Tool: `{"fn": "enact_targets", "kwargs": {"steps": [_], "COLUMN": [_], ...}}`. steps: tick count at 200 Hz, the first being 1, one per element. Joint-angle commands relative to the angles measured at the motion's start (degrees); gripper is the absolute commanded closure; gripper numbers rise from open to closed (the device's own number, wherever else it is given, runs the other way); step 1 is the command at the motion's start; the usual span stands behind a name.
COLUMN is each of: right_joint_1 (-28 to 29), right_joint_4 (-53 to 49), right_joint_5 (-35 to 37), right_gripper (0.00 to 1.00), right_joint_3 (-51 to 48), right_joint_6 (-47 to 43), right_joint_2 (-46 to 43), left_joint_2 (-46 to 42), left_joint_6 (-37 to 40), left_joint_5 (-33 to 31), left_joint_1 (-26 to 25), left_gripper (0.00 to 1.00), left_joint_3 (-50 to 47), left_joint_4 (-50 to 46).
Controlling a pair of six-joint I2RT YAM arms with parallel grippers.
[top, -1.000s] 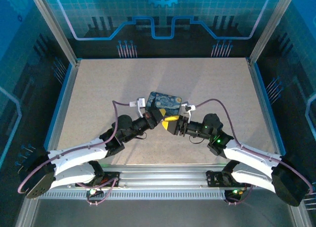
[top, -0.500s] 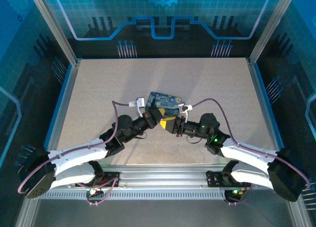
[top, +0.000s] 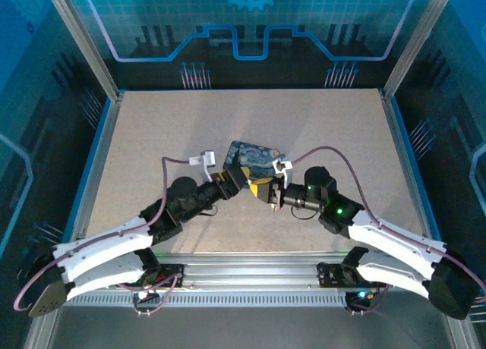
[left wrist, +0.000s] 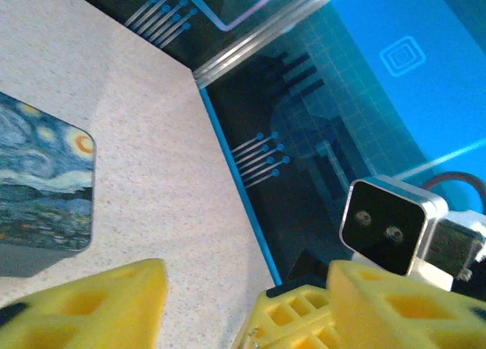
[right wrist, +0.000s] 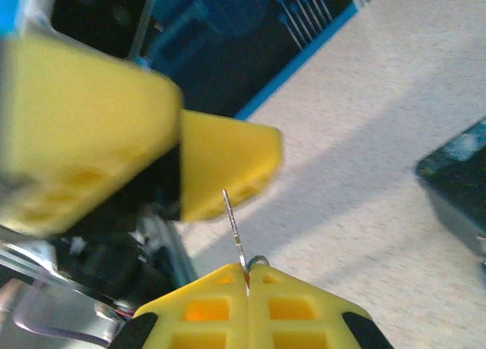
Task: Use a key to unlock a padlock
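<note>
Pinching key [right wrist: 235, 226] | right gripper [right wrist: 248, 273] nose-to-nose with left gripper [top: 242, 179] | elbows splayed outward

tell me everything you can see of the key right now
The key is a thin silvery metal sliver, seen edge-on by the right wrist camera. It stands nearly upright, leaning slightly left, its base pinched between the shut yellow fingers of the right end effector, where a small metal ring shows. Its tip ends beside a yellow finger of the left end effector; contact is unclear.
</note>
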Motion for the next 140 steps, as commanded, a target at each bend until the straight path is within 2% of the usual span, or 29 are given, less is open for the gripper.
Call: {"fn": "enact_targets", "kwargs": {"steps": [1, 26, 67, 102, 140], "right_joint_1": [2.25, 5.1, 11.48, 17.35, 21.94], "right_joint_4": [-19.25, -25.12, -25.64, -19.34, -13.74], "right_joint_5": [9.48, 17.76, 32.47, 40.85, 45.89], "right_gripper": [1.0, 1.0, 1.0, 1.0, 1.0], "right_joint_3": [6.04, 10.53, 15.36, 15.36, 14.52], "right_joint_6": [-16.74, -27.52, -42.94, -52.83, -60.43], "right_joint_2": [0.19, 2.51, 7.1, 9.3, 11.27], "left_joint_2": [-5.94, -9.29, -7.96, -4.5, -1.82], "left_joint_6": [-0.7, -7.81, -18.8, -26.03, -29.0], "left_joint_5": [-6.45, -7.53, -5.96, -1.96, 0.92], "left_joint_1": [0.45, 1.76, 2.45, 2.39, 2.44], "left_gripper": [0.31, 0.25, 0.27, 0.35, 0.42], "left_joint_3": [5.01, 9.83, 17.93, 19.95, 19.83], "left_joint_4": [-18.51, -33.77, -50.7, -52.29, -50.64]}}
